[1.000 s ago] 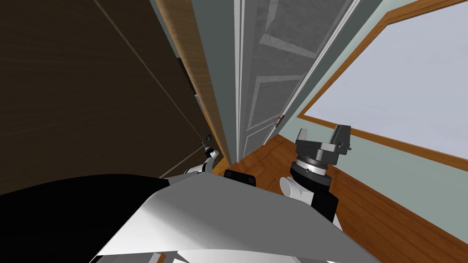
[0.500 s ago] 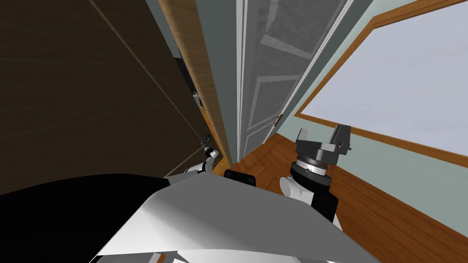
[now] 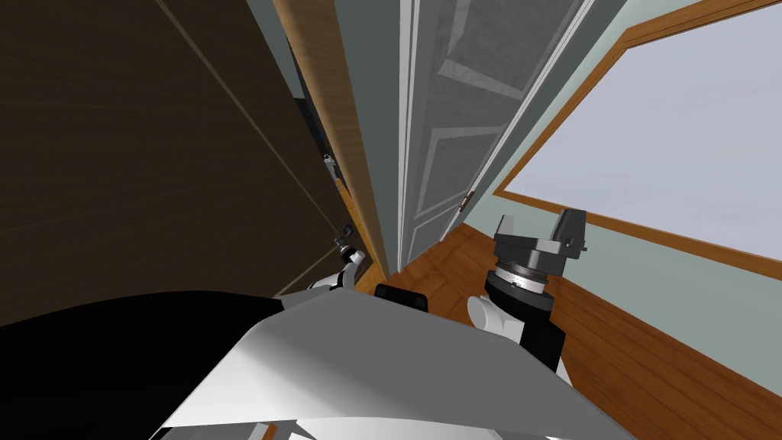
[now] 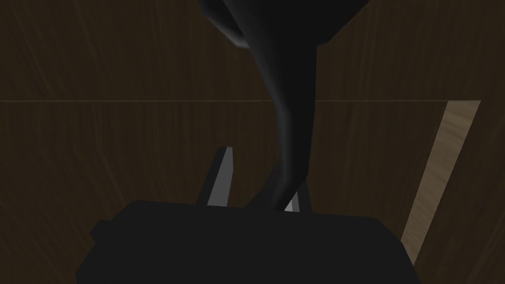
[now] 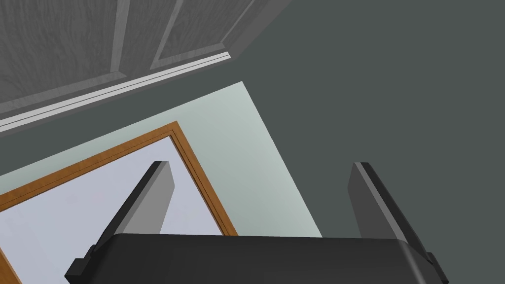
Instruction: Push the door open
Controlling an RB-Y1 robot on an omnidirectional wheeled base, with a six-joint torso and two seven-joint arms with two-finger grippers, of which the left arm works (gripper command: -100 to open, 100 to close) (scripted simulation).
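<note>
Left claw (image 4: 261, 170) clenched on the dark lever handle (image 4: 291, 98)
You hold it to push the dark brown wooden door (image 3: 153, 153) at ten o'clock; your right claw (image 3: 538, 225) hangs released at two o'clock.
</note>
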